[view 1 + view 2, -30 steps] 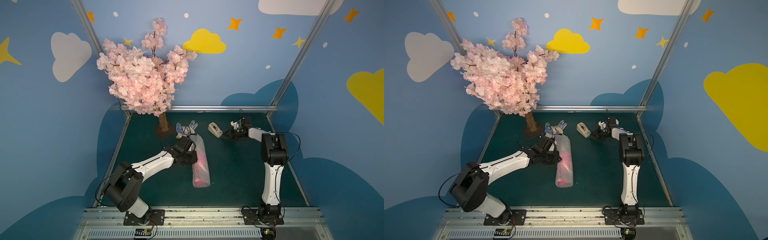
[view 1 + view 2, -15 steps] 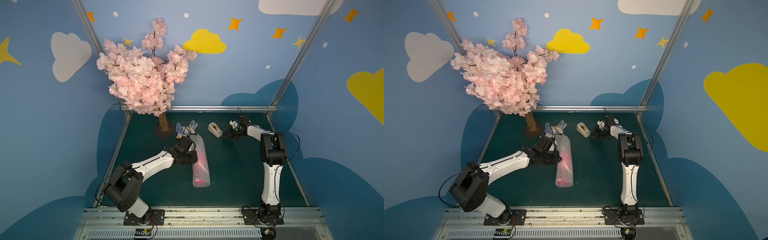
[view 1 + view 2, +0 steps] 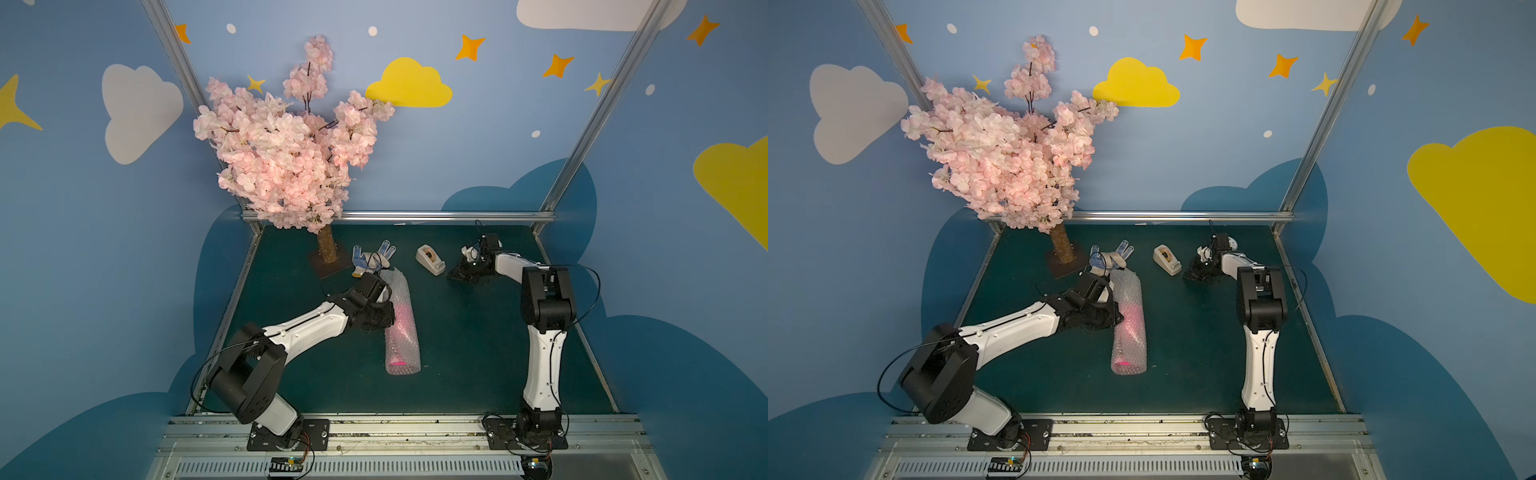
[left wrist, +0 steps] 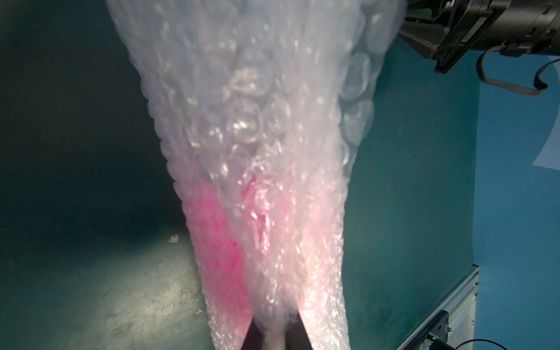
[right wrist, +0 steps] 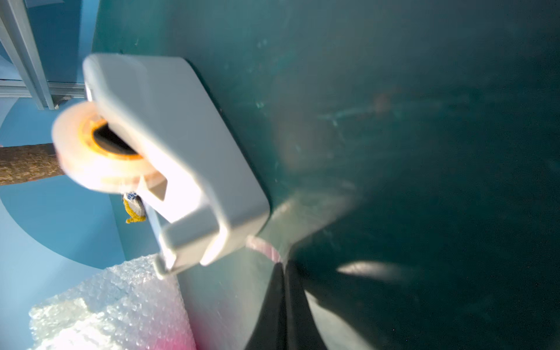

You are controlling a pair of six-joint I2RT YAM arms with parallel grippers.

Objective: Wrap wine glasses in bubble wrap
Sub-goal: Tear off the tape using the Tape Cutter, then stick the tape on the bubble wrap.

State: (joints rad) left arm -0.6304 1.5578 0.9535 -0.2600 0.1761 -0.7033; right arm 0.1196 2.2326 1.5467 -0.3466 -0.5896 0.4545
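Note:
The bubble wrap (image 3: pixel 402 332) (image 3: pixel 1130 332) lies rolled into a long tube on the green table in both top views. The pink wine glass (image 3: pixel 399 320) (image 4: pixel 212 239) shows through it. My left gripper (image 3: pixel 388 312) (image 3: pixel 1119 320) (image 4: pixel 275 322) is at the tube's left side, shut on a pinched fold of the wrap (image 4: pixel 257 121). My right gripper (image 3: pixel 451 274) (image 3: pixel 1185 276) (image 5: pixel 281 263) is low on the table just right of the tape dispenser (image 3: pixel 430 259) (image 5: pixel 181 145). Its jaws are shut on a clear strip of tape drawn from the dispenser.
A blue-dotted white glove (image 3: pixel 372 257) (image 3: pixel 1111 257) lies just behind the tube's far end. A pink blossom tree (image 3: pixel 291 158) stands on a dark base at the back left. Metal frame rails border the table.
The right wrist has shifted very slightly beside the dispenser. The left arm and the wrapped tube have stayed where they were.

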